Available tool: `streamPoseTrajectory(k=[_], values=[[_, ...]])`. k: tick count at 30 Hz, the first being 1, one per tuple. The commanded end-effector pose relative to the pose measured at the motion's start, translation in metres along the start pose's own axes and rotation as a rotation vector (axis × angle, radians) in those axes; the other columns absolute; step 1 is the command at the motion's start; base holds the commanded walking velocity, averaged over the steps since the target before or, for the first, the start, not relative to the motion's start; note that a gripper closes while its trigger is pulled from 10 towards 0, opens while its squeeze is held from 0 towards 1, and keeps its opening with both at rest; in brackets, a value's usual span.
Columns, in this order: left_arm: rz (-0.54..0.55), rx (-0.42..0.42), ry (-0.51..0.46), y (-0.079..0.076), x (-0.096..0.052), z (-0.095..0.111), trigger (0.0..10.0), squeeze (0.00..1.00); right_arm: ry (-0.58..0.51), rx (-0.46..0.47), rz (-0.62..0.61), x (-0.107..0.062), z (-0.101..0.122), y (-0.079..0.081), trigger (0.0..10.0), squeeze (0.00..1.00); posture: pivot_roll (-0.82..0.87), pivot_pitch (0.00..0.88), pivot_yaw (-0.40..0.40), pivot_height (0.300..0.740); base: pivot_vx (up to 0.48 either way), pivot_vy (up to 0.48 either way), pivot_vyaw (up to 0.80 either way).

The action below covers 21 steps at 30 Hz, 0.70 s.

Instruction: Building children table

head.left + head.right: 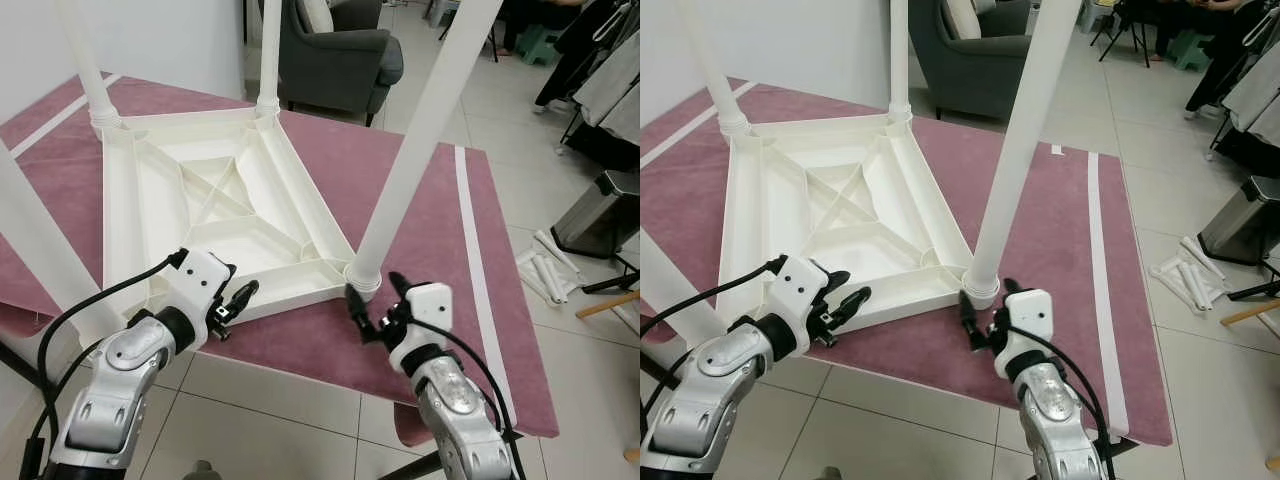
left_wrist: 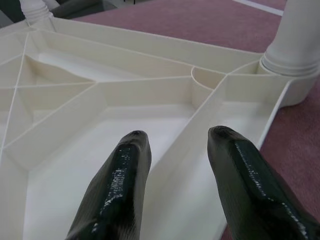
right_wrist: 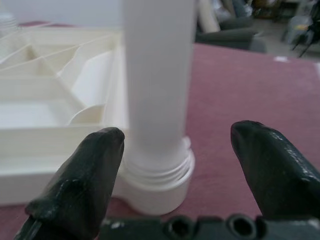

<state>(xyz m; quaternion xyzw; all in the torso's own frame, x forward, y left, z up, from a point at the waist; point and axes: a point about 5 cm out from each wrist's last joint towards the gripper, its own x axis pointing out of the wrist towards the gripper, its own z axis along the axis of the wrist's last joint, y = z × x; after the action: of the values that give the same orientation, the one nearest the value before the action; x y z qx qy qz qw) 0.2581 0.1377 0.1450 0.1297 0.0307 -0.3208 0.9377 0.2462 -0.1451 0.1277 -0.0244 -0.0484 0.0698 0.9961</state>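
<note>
The white children's table [image 1: 215, 215] lies upside down on a raised table covered with mauve cloth [image 1: 420, 230], ribbed underside facing up, with its legs standing upward from the corners.

My right hand [image 1: 375, 302] sits at the near right corner, just in front of the base of the leg [image 1: 415, 150] screwed in there. Its fingers [image 3: 85, 175] are spread wide and grip nothing. From my head I see them low beside the socket. My right wrist camera shows what the head views cannot: the leg's threaded collar [image 3: 160, 172] sits in the gap between the two fingertips, apart from both.

My left hand [image 1: 238, 300] hovers at the near edge of the table frame, fingers [image 2: 120, 185] parted and empty. The left wrist camera looks along them across the underside's ribs and compartments toward that same leg socket [image 2: 292, 65]. Whether the fingertips touch the frame I cannot tell.

The head views also take in what the wrist cameras miss: a dark grey armchair [image 1: 335, 50] beyond the mauve cloth, a metal bin [image 1: 600, 215] on the tiled floor [image 1: 300, 410] to the right, and some loose white parts [image 1: 548, 270] lying beside it.
</note>
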Motion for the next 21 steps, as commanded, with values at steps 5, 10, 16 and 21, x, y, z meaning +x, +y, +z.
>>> streamPoseTrajectory(k=[5,10,16,21], values=[[0.115,0.006,0.003,0.009,0.003,0.0,10.0,0.0,0.006,-0.006,-0.014,-0.002,-0.006,-0.001,10.0,0.0,0.15,0.0,-0.026,0.74,0.0,0.0,0.0],[0.112,0.043,-0.002,0.011,-0.001,0.0,10.0,0.0,0.035,0.005,0.114,-0.006,-0.011,0.016,10.0,0.0,0.15,0.0,-0.024,0.74,0.0,0.0,0.0],[0.112,0.045,-0.007,0.01,-0.001,0.0,10.0,0.0,0.032,0.007,0.12,-0.005,-0.012,0.019,10.0,0.0,0.16,0.0,-0.027,0.74,0.0,0.0,0.0],[0.118,0.033,-0.018,0.01,0.002,0.003,10.0,0.0,0.03,0.009,0.126,-0.002,-0.012,0.022,10.0,0.0,0.16,0.0,-0.029,0.74,0.0,0.0,0.0]])
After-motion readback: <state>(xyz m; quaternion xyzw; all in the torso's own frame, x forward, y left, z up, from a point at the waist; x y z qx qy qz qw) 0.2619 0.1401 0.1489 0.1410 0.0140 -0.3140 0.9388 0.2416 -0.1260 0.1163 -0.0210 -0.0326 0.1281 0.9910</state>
